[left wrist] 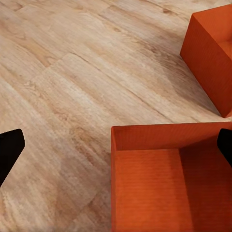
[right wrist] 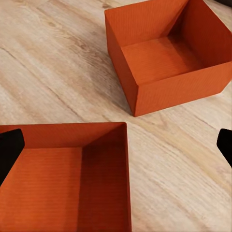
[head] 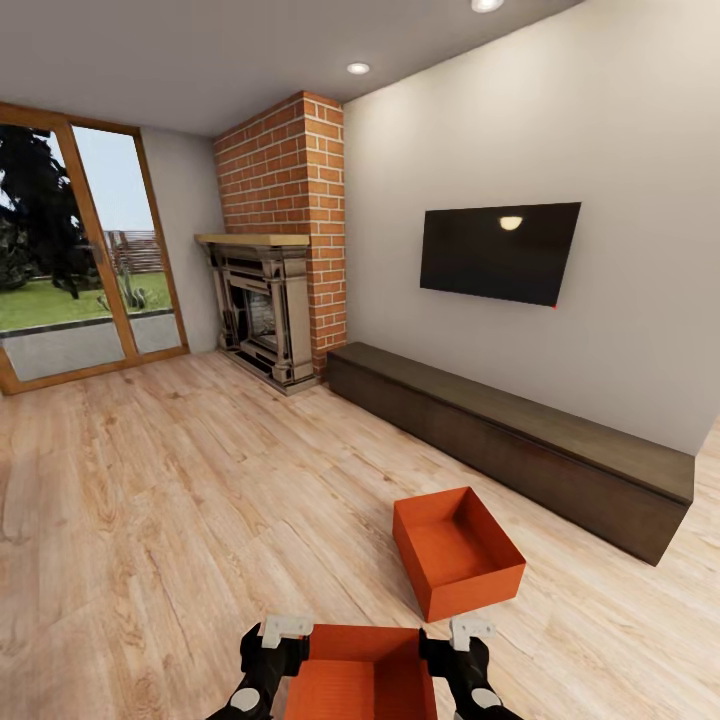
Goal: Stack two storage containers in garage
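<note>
**Ana:** Living room (head: pixel 200 470), light wood planks underfoot, and where are the two boxes?

**Ben:** Near storage container (head: pixel 362 672) sits at six o'clock, right at the bottom of the head view, open side up, between both hands. Left hand (head: pixel 272 640) stands just off its left wall, right hand (head: pixel 462 645) just off its right wall.

**Ana:** Clamped on it?

**Ben:** No. Each hand has its fingers spread wide, nothing between them; the wrist views show dark fingertips (left wrist: pixel 8 150) at the far edges, with the box (right wrist: pixel 63 179) below.

**Ana:** And the second one?

**Ben:** Far storage container (head: pixel 457 550) rests on the planks at about one o'clock from the first, apart from it, turned at an angle, empty (right wrist: pixel 166 53).

**Ana:** Beyond that?

**Ben:** Long dark low cabinet (head: pixel 520 440) along the wall at two o'clock, black TV (head: pixel 498 250) above it, brick fireplace (head: pixel 275 290) at twelve, glass doors (head: pixel 80 260) at ten.
</note>
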`<state>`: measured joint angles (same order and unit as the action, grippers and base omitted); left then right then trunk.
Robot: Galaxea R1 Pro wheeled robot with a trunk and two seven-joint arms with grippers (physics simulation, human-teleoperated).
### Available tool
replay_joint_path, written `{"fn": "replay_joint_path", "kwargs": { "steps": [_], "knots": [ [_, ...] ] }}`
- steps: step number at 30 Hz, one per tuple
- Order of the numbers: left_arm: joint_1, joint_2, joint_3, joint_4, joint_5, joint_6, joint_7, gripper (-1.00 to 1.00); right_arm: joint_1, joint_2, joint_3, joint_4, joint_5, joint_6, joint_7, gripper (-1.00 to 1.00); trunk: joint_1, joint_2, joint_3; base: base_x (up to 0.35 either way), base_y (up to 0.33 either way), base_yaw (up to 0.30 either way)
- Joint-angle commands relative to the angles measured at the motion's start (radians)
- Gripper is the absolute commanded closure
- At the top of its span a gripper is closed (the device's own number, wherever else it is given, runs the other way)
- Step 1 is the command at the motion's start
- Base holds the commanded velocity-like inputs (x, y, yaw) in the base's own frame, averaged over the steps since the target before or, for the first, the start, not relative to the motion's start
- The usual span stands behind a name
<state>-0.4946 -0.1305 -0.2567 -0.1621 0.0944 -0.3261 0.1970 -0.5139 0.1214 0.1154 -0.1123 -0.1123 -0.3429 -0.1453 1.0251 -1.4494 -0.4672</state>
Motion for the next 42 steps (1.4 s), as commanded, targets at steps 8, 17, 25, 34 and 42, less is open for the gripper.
{"fn": "replay_joint_path", "kwargs": {
  "steps": [8,17,25,34,42],
  "knots": [
    [-0.001,0.000,-0.007,0.001,0.013,-0.004,0.005,-1.00,0.000,0.000,0.009,0.001,-0.010,-0.004,-0.003,-1.00,0.000,-0.001,-0.001,0.000,0.000,0.000],
    [-0.001,0.000,-0.009,0.000,0.039,-0.004,0.005,-1.00,0.001,0.000,0.009,0.001,-0.010,-0.005,-0.003,-1.00,0.000,-0.001,-0.001,0.000,0.000,0.000],
    [-0.001,0.000,-0.009,0.000,0.042,-0.004,0.004,-1.00,0.002,0.000,0.009,0.001,-0.010,-0.005,-0.003,-1.00,0.000,-0.001,-0.001,0.000,0.000,0.000],
    [-0.001,0.002,-0.007,0.000,0.042,-0.004,0.005,-1.00,0.002,0.000,0.009,0.001,-0.010,-0.005,-0.002,-1.00,0.027,-0.050,-0.023,0.000,0.000,0.000],
    [-0.001,0.002,-0.007,0.000,0.043,-0.004,0.005,-1.00,0.002,0.000,0.009,0.000,-0.010,-0.005,-0.002,-1.00,0.057,-0.106,-0.048,0.000,0.000,0.000]
  ]
}}
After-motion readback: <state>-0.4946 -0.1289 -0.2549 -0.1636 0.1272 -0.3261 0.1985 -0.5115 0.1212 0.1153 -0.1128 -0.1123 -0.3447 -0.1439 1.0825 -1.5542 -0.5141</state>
